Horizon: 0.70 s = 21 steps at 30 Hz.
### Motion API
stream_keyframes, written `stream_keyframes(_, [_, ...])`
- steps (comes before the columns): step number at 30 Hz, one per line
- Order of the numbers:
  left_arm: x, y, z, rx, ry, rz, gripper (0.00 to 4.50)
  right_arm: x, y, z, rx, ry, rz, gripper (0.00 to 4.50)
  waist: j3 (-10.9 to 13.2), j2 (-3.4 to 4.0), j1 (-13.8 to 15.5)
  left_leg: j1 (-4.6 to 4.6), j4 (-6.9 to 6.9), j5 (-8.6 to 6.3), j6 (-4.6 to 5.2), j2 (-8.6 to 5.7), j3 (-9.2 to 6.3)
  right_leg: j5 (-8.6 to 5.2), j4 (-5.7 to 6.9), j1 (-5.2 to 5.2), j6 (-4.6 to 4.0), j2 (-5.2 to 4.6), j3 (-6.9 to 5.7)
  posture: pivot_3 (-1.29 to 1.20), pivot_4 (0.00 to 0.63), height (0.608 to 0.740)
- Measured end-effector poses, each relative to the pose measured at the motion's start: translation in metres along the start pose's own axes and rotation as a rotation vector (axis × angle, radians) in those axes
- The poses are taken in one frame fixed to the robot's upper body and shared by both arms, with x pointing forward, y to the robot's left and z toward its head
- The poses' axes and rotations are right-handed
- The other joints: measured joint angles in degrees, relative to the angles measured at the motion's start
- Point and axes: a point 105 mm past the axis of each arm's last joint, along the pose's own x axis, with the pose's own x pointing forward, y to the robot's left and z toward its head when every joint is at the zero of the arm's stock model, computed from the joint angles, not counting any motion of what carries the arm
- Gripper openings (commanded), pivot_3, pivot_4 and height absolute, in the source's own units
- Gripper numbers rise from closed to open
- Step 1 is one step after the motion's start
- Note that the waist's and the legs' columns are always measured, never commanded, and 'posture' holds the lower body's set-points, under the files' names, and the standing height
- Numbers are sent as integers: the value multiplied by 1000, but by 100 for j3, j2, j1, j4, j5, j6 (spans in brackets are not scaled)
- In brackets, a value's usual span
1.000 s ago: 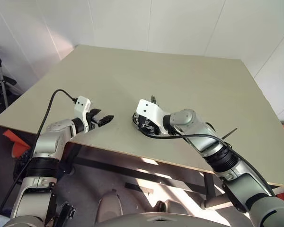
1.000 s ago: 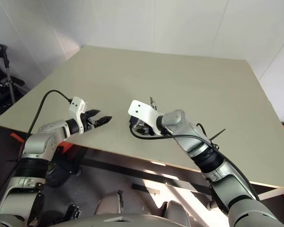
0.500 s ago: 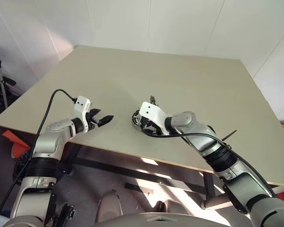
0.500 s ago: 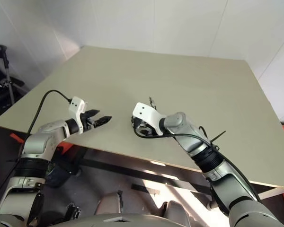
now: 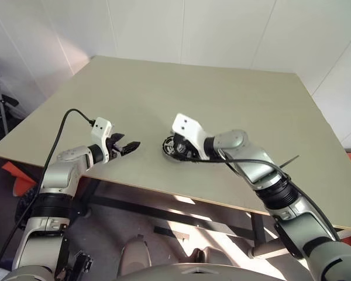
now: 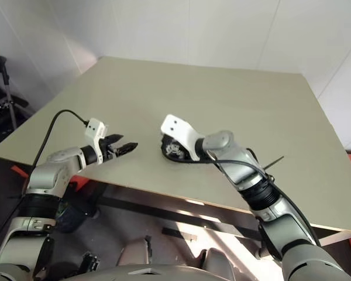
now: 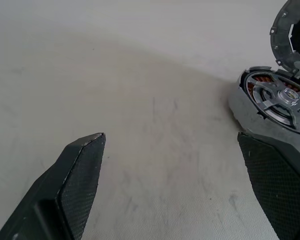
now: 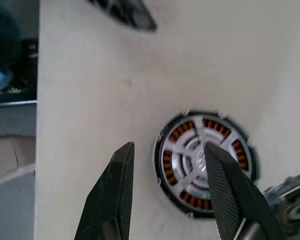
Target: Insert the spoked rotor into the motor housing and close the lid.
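The table (image 5: 234, 99) is carrying the housing (image 8: 205, 170), the rotor (image 8: 197, 161) already sitting inside it near the front edge. The lid (image 7: 292, 35) seems to be leaning just beside it. The right gripper (image 8: 172, 165) is hovering above, half open, empty. The left gripper (image 5: 128, 147) is hanging wide open, empty, well apart.

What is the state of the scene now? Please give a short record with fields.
table: beige table
motor housing: motor housing lying on the table, copper windings visible
spoked rotor: silver spokes of the spoked rotor seated in the housing
lid: lid beside the housing, not yet on it
left gripper: left gripper open, empty, apart from the housing
right gripper: right gripper open, empty, above the housing
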Motion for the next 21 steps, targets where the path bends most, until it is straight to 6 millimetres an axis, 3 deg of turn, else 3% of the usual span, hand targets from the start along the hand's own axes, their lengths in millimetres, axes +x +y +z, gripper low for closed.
stream_keyframes(3, [2, 0, 0, -3, 1, -7, 4500, -13, -3, 33, 19, -93, -1, 2453, 0, 0, 7, 1, -1, 0, 0, 0, 0, 0, -2, 2, 0, 0, 0, 0, 0, 740])
stream_keyframes(6, [2, 1, -3, -10, 7, -5, 4500, -19, -10, 50, 52, -154, -27, 2453, 1, 1, 18, -1, -1, 2, -4, -1, 0, 0, -1, 0, 0, -1, 0, 0, 0, 740])
stream_keyframes(10, [3, 0, -3, -9, 7, -11, 4500, -32, -53, 55, 83, -182, -215, 2276, -1, -1, 30, 1, 0, 14, -24, -5, 0, -1, 0, 5, 1, -6, 0, 0, 0, 740])
stream_keyframes(13, [4, -1, -3, -3, 2, -13, 4500, -43, -102, 17, 101, -66, -448, 1511, -1, -3, 41, -2, 1, 16, -28, -12, 1, 0, 0, 6, 2, -16, -2, 0, 0, 740])
stream_keyframes(15, [5, -1, -2, -2, 1, -13, 4500, -54, -124, -11, 120, 14, -560, 896, 0, -2, 35, -8, 1, 19, -32, -15, 1, 0, -1, 2, 2, -20, -4, 0, 0, 740])
stream_keyframes(17, [5, -1, -1, 0, 0, -15, 4500, -61, -132, -33, 131, 72, -608, 137, 0, -2, 24, -15, 0, 19, -32, -13, 1, 1, -2, -6, 1, -16, -5, 0, 0, 740])
stream_keyframes(21, [9, -2, 3, 8, -5, -28, 4500, -61, -126, -68, 153, 157, -610, 26, 0, -1, 3, -28, -1, 15, -26, -2, 0, 0, -3, -21, -1, 0, -5, 0, 0, 740])
